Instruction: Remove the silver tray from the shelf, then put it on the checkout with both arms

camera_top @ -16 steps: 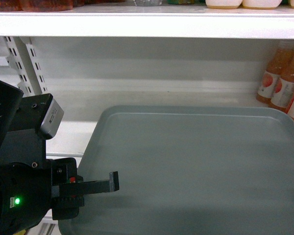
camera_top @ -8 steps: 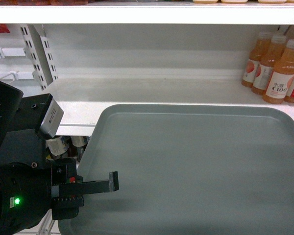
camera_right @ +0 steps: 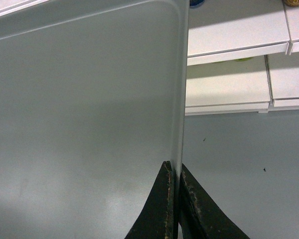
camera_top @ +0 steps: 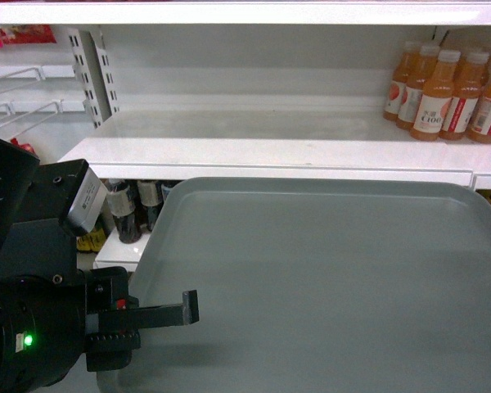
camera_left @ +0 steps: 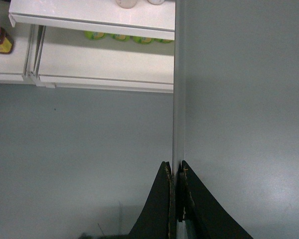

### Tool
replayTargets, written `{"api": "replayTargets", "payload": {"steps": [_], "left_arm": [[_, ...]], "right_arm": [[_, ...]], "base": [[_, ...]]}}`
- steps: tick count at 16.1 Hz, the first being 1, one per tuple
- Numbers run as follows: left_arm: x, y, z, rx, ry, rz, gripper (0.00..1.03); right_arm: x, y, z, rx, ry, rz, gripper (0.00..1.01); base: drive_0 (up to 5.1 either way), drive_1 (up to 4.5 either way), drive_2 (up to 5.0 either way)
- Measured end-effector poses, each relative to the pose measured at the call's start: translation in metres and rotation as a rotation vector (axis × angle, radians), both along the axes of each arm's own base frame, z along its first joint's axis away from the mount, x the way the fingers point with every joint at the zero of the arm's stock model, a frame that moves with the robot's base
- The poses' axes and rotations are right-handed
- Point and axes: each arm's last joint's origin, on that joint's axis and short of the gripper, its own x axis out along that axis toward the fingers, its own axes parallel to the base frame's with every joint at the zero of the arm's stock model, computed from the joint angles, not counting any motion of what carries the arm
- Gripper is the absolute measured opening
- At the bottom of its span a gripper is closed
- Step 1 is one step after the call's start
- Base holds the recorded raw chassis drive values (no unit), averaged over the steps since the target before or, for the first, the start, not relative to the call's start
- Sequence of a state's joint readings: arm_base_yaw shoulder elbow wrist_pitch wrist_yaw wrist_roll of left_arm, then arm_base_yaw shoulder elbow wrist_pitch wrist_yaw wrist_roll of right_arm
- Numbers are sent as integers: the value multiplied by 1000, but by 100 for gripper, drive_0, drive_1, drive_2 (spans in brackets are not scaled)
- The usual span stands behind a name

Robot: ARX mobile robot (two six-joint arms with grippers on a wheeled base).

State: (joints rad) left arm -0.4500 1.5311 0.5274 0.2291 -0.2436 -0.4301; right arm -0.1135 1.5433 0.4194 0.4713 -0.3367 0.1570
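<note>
Matte grey-green silver tray (camera_top: 327,278), rim pinched between left fingers (camera_left: 165,199) and right fingers (camera_right: 164,204).

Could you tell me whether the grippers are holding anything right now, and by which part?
Both hold the tray: the left gripper is shut on its left rim, the right gripper on its right rim.

Head view faces shelf (camera_top: 270,151); both wrist views look down silver tray (camera_left: 239,99) edges
</note>
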Motion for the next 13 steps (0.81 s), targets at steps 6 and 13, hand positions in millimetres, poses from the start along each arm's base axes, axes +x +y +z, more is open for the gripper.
{"api": "replayTargets", "payload": {"steps": [6,13], "left_arm": [[0,0,0,0,-1,0,3],[0,0,0,0,-1,0,3]], "right_arm": [[0,0,0,0,-1,0,3],[0,0,0,0,-5,0,3]], "base": [[18,-412,449],[18,-412,449]]}}
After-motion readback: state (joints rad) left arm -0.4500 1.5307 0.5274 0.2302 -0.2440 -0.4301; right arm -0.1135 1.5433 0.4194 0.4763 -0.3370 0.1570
